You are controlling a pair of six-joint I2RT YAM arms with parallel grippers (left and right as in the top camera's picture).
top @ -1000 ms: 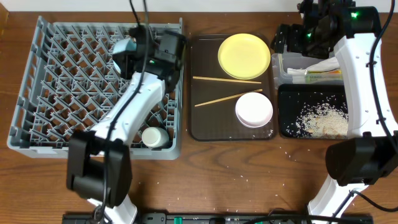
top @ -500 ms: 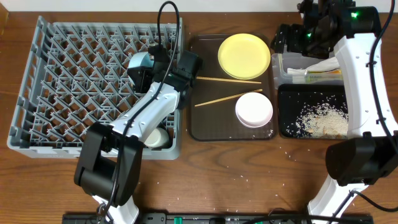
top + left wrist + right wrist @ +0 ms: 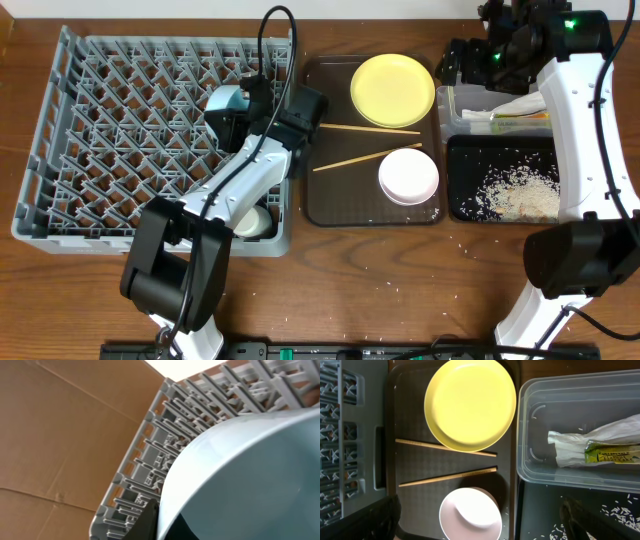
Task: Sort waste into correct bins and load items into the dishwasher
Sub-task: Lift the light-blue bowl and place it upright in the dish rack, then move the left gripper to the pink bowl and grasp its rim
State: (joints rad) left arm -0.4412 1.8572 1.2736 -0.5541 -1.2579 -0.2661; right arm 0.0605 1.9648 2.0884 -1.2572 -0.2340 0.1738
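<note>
Light blue bowl (image 3: 226,100) tilted on edge, pinched by left fingers (image 3: 148,521); right fingers (image 3: 374,518) wide.

White bowl (image 3: 470,514) cut by btm edge; blue bowl (image 3: 250,472) overfills frame.

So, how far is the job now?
Done: wrapper in clear tub, rice in black tray, small white cup in rack. In hand: left pincer holds the light blue bowl over the rack. Remaining: yellow plate, white bowl, two chopsticks on the brown tray.
</note>
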